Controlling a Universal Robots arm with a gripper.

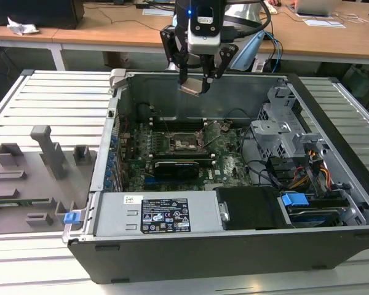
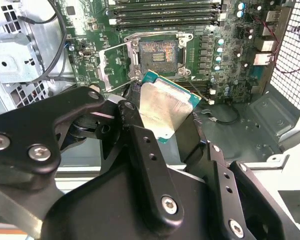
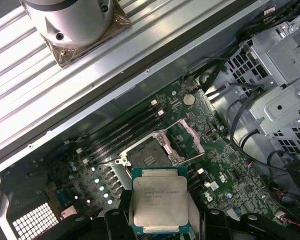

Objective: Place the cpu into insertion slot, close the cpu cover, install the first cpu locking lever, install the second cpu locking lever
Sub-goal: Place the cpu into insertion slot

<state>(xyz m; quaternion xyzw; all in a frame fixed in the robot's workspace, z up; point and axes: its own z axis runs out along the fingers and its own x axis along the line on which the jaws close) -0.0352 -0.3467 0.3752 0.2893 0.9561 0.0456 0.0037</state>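
The cpu (image 3: 159, 205), silver face out, sits pinched by its edges in my claw (image 1: 195, 78), tilted and high above the open case (image 1: 234, 252), near its far wall as the exterior view has it. Below, mid-board, the slot (image 2: 158, 54) lies bare with its contacts showing. The cover (image 3: 194, 136) stands swung open just beside it. The case rests on a slatted counter (image 1: 55, 92). By my reckoning the step in hand is the first, placing the cpu, with the cover and both levers not yet done. Seating it, I judge, calls for levelling the cpu, squaring its edges to the slot's rim and coming down straight and gently, since those contacts would likely bend under a skewed landing.
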